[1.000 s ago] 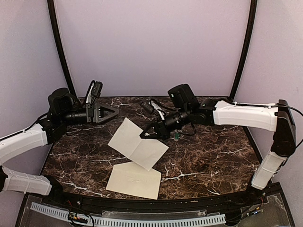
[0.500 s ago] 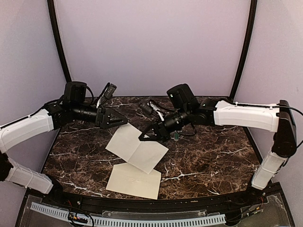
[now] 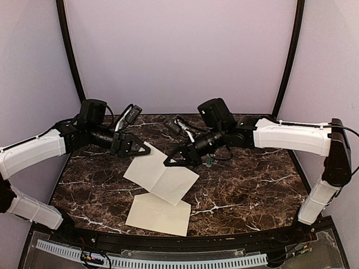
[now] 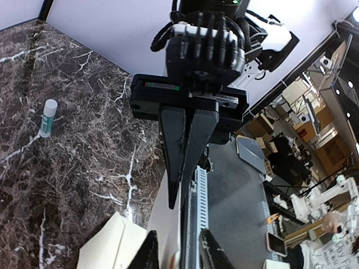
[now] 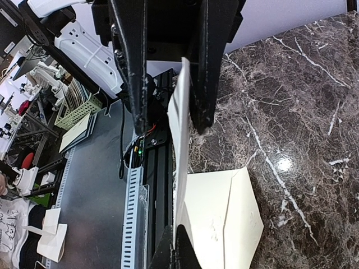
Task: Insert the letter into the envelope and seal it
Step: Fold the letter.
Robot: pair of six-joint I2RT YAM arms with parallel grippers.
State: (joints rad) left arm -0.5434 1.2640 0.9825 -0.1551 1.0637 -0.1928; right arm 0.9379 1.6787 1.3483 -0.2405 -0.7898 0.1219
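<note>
Letter sits clamped in our right hand; our left hand, fingers apart, has just reached its far corner to help.

— What does the counter look like?
— Dark brown marble by the look of it, white-veined and polished. It throws back a spot of lamp glare.
— And the two sheets?
— Both matt paper. The letter is thin, smooth and whitish, the envelope creamier.
— The robot itself?
— The arm shells are smooth white plastic, slightly glossy. The left pincer and right pincer look like matt black plastic.
</note>
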